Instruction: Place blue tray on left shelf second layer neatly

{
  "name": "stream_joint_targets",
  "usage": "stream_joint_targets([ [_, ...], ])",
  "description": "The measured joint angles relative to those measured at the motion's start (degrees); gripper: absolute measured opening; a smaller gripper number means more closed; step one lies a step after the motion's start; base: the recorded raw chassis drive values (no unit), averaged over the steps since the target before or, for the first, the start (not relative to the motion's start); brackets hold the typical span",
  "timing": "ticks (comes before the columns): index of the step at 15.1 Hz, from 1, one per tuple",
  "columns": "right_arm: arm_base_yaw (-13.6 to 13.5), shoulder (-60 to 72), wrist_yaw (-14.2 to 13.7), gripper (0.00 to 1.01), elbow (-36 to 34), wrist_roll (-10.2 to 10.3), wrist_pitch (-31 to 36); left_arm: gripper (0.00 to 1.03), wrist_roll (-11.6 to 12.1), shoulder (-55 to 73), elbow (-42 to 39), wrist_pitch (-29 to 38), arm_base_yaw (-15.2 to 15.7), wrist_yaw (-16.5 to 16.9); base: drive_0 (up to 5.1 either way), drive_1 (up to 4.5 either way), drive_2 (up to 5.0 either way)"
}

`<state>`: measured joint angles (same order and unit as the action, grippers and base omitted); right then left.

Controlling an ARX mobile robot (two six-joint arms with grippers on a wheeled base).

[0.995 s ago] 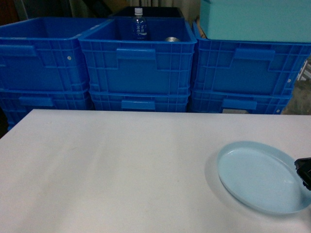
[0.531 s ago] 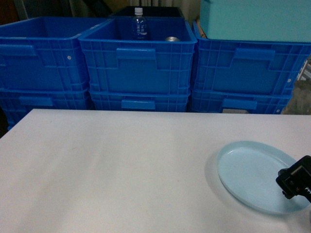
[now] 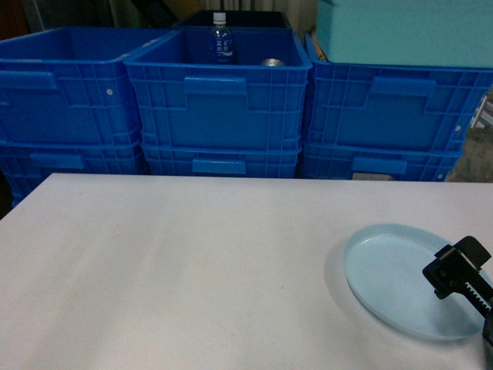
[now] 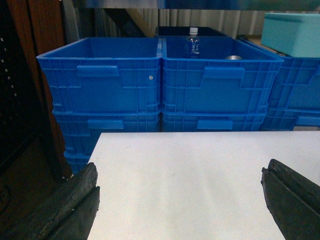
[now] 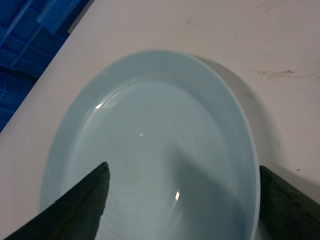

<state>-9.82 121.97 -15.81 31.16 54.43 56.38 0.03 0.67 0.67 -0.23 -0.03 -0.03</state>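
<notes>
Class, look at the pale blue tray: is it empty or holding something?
Empty. The blue tray shows only bare, glossy surface in the right wrist view, lying flat on the white table.

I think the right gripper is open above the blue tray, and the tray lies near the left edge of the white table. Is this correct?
Not quite. The blue tray lies near the right edge of the white table, as the head view shows. The right gripper is indeed open above it.

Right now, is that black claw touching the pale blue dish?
Cannot tell. The right wrist view shows the right gripper spread wide above the blue tray, with no contact or gap plainly visible.
</notes>
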Motion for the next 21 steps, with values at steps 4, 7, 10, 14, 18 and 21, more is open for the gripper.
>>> stream_joint_targets([
  [4, -0.7, 0.0, -0.5, 0.47, 0.4, 0.8, -2.6, 0.98, 0.0, 0.0, 0.0, 0.0, 0.0, 0.0, 0.0, 0.00, 0.0],
  [7, -0.6, -0.1, -0.4, 0.12, 0.2, 1.1, -2.1, 0.98, 0.0, 0.0, 0.0, 0.0, 0.0, 0.0, 0.0, 0.00, 0.0],
  [10, 0.4, -2.9, 0.8, 0.02, -1.9, 0.1, -1.5, 0.98, 0.0, 0.0, 0.0, 0.0, 0.0, 0.0, 0.0, 0.00, 0.0],
  [14, 2.8, -19.4, 4.7, 0.02, -3.4, -10.4, -8.5, 0.98, 0.0, 0.0, 0.0, 0.0, 0.0, 0.0, 0.0, 0.00, 0.0],
  [18, 5.8, -42.7, 11.9, 0.02, -3.0, -27.9, -26.1, 0.98, 0.0, 0.0, 0.0, 0.0, 0.0, 0.0, 0.0, 0.00, 0.0],
  [21, 11.3, -61.4, 17.5, 0.02, -7.3, -46.4, -33.5, 0.98, 0.0, 0.0, 0.0, 0.0, 0.0, 0.0, 0.0, 0.00, 0.0],
])
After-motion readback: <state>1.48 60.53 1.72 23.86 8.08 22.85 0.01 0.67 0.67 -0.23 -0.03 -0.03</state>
